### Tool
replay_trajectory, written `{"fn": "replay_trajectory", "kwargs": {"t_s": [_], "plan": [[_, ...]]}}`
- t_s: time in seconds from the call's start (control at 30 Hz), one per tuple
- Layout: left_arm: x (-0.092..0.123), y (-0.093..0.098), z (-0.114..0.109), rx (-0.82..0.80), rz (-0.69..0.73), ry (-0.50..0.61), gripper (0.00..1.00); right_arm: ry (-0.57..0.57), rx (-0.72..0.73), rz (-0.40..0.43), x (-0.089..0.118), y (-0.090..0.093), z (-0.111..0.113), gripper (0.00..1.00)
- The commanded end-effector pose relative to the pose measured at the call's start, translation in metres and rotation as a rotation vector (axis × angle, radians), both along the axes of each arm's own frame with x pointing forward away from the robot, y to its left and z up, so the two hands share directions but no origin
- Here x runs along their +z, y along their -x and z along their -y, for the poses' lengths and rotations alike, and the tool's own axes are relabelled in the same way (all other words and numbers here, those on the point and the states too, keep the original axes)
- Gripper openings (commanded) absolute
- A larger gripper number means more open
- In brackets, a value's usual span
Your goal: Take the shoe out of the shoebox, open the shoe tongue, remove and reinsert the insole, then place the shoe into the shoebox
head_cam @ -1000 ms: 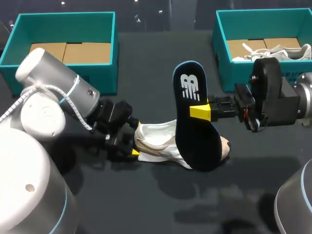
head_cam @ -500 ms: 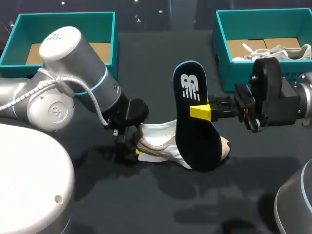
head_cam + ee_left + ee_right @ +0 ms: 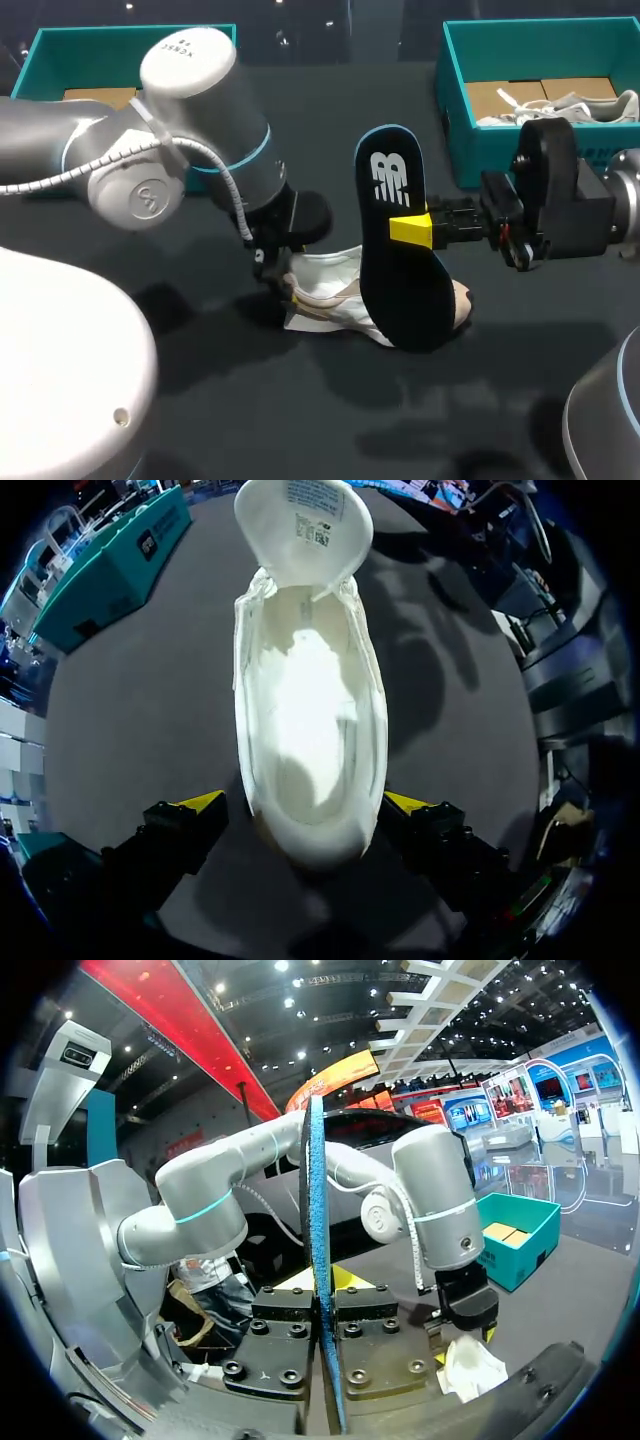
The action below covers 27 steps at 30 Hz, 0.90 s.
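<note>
The dark table [image 3: 300, 420] has a teal left box [image 3: 130, 50] and a teal right box [image 3: 540, 60] at its far corners. The right box has a pale second shoe [image 3: 570, 105] lying in it.

In the middle, the left pincer [image 3: 303, 805] stands open, its yellow tips on either side of the white shoe's [image 3: 310, 700] heel. I can't tell if they touch it. The shoe lies on the table with its tongue [image 3: 303, 525] folded well forward and the inside bare.

High above the table and well away from the shoe, the right pincer [image 3: 412, 228] is clamped on the dark insole [image 3: 395, 250], holding it on end.

So I'd say the insole is out and putting it back comes next. The left pincer would need to steady the heel. The right would then tip the insole flat and feed its toe end in under the tongue.
</note>
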<state>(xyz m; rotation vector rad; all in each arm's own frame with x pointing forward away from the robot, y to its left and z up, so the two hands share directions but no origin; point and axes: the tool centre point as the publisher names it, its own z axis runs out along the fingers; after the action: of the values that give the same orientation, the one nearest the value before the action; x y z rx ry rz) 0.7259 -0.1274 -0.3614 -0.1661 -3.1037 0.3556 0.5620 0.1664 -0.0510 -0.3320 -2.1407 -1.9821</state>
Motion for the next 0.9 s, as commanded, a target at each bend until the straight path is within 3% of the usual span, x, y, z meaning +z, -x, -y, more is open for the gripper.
{"fn": "replay_trajectory", "kwargs": {"t_s": [0.03,0.2,0.6,0.9], "plan": [[-0.002,-0.003,0.006,-0.004,0.006,-0.105,1.00,0.031,-0.112,0.010,0.001,0.010,0.001,0.00],[0.002,-0.002,0.004,-0.005,0.013,-0.125,1.00,0.031,-0.112,0.010,0.001,0.010,0.001,0.00],[0.040,-0.003,0.015,-0.021,0.045,-0.129,1.00,0.031,-0.112,0.010,0.001,0.010,0.001,0.00],[0.037,-0.016,0.038,-0.031,0.052,-0.123,1.00,0.031,-0.112,0.010,0.001,0.010,0.001,0.00]]}}
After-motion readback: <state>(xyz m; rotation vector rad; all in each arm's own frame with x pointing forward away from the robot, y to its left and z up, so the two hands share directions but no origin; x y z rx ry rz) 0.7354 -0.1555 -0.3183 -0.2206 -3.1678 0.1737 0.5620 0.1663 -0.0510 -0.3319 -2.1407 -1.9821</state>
